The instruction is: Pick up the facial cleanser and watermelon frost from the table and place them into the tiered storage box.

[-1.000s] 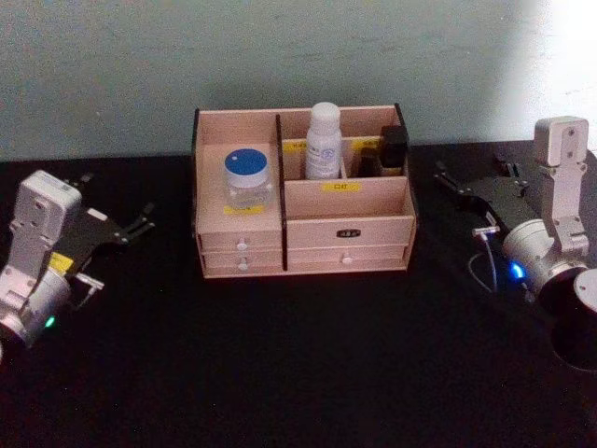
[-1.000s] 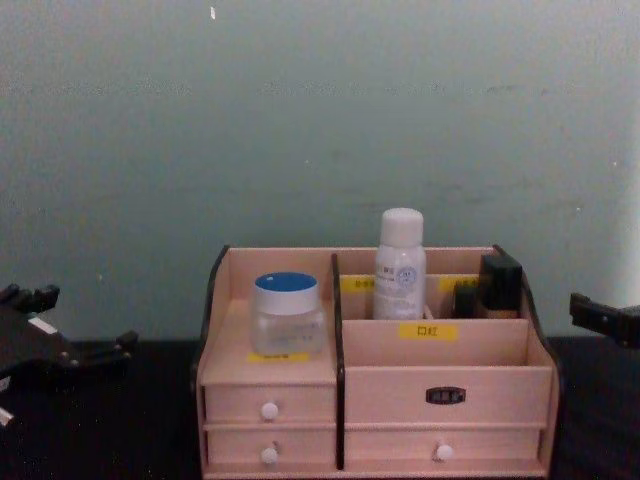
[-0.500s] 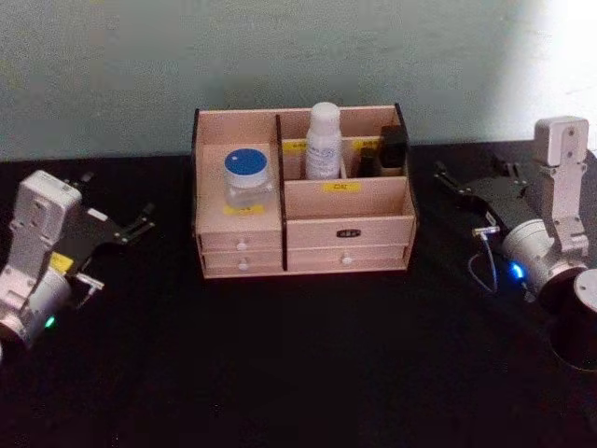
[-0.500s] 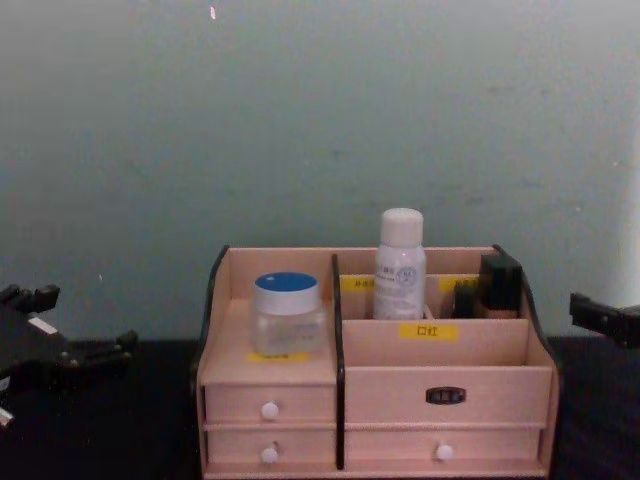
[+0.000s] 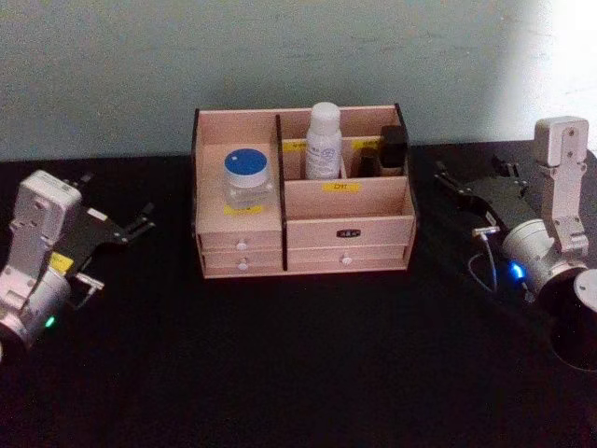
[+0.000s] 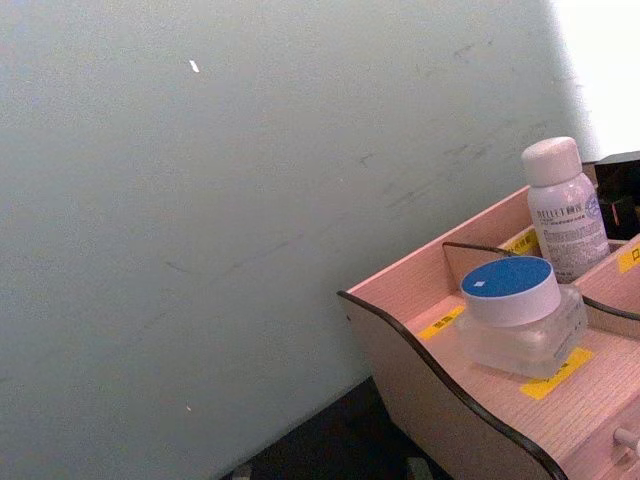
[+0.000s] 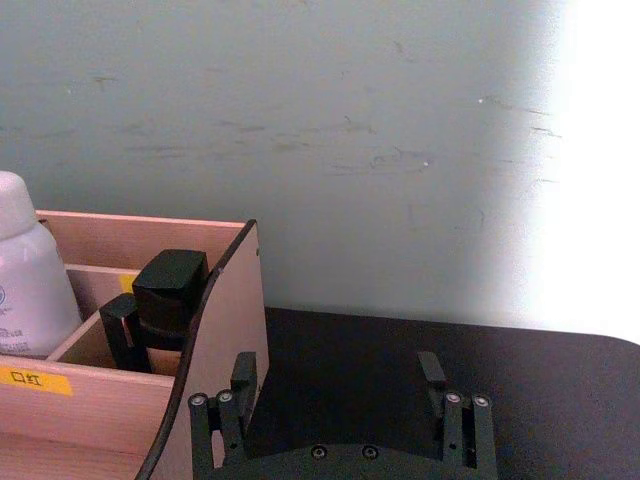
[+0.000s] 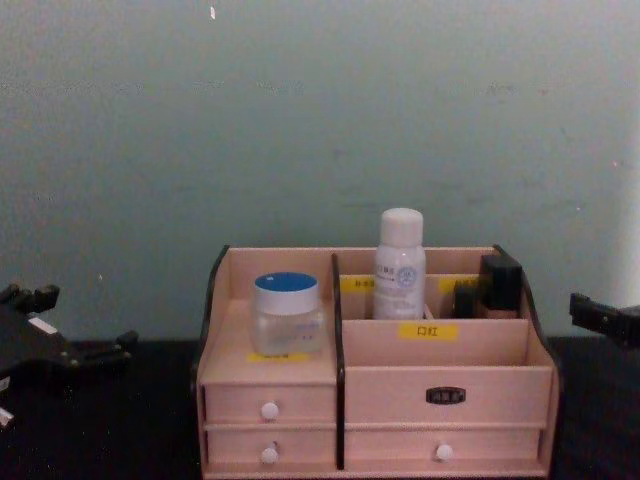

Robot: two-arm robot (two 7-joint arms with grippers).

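On the black table [image 5: 298, 373], near its back edge, stands one tiered storage box [image 5: 303, 245]: pale wood, dark trim, yellow labels, three white-knobbed drawers. It holds one white bottle [image 5: 324, 142], one blue-lidded jar [image 5: 247, 182] and two black items [image 5: 393, 149]. Left gripper [image 5: 140, 227] and right gripper [image 5: 466, 182] flank it, fingers spread, empty.

tiered storage box [image 5: 303, 245]: sat mid-table, up against the wall
jar [image 5: 248, 181]: in the box's left compartment, above the small drawers
bottle [image 5: 324, 142]: upright in the back row, right of the jar
left gripper [image 5: 135, 227]: parked well left of the box
right gripper [image 5: 468, 182]: parked off to the box's right, fingers spread
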